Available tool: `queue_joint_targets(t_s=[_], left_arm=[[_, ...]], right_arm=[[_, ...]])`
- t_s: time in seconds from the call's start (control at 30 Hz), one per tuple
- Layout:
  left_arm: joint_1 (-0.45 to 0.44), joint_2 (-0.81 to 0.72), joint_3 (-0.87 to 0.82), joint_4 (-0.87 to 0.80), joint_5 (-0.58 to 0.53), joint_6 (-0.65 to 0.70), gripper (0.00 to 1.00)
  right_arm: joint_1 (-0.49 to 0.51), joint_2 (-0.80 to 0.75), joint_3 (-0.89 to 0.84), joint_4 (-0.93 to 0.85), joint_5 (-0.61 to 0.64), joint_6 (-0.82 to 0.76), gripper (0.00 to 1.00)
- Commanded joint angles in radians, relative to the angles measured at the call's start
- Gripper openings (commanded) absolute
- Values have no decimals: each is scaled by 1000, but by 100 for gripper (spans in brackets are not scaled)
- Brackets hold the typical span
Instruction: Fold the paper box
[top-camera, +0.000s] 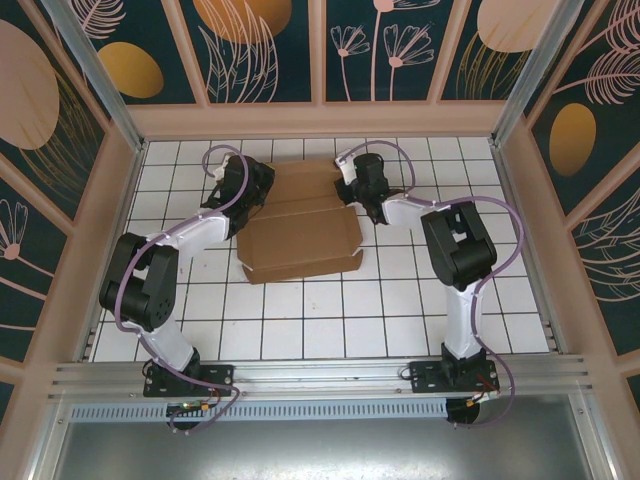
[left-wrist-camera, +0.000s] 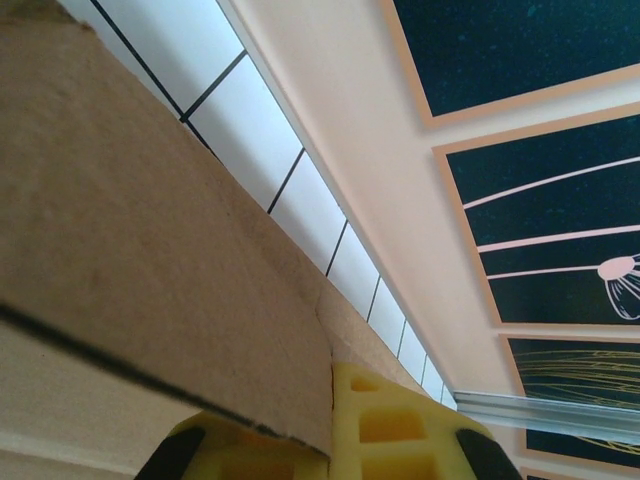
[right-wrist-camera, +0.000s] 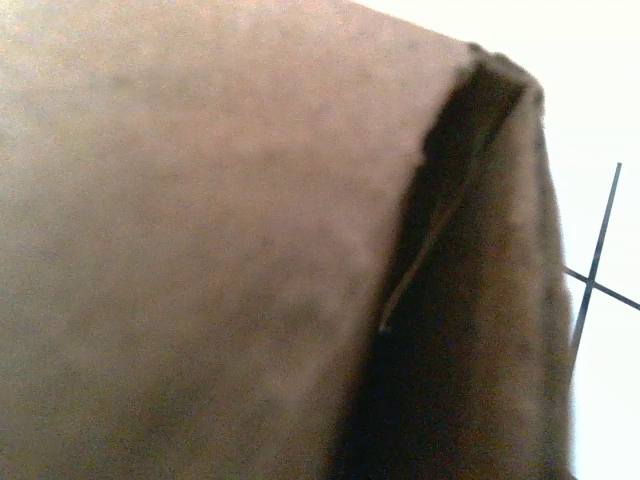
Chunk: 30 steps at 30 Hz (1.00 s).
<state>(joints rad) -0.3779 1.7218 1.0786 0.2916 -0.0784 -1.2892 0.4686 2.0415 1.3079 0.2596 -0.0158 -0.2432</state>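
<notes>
Paper box (top-camera: 300, 240) lies part-folded on the tiled bench (top-camera: 400, 310), toward its far side. Left hand (top-camera: 245, 190) is clenched on the box's far left flap, seemingly to steady the sheet for creasing. Right hand (top-camera: 363, 190) meets the far right edge; whether it grips cannot be told.

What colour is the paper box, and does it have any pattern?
Plain brown, without pattern; the paper box shows best in the top external view.
</notes>
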Motion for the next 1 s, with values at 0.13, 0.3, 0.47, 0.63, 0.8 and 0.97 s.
queue_joint_targets(t_s=[0.13, 0.3, 0.47, 0.63, 0.8, 0.97], left_arm=[[-2, 6, -20, -106, 37, -24, 0], [-1, 21, -17, -106, 46, -36, 0], [-1, 22, -19, -109, 45, -39, 0], [-3, 25, -16, -109, 49, -43, 0], [-5, 31, -15, -111, 51, -48, 0], [-6, 29, -19, -118, 47, -44, 0]], right_arm=[[29, 59, 58, -99, 287, 91, 18], [46, 151, 205, -290, 455, 216, 10], [56, 158, 202, -301, 528, 252, 6], [64, 178, 219, -323, 552, 260, 7], [65, 186, 232, -331, 505, 283, 12], [58, 86, 121, -203, 363, 271, 40]])
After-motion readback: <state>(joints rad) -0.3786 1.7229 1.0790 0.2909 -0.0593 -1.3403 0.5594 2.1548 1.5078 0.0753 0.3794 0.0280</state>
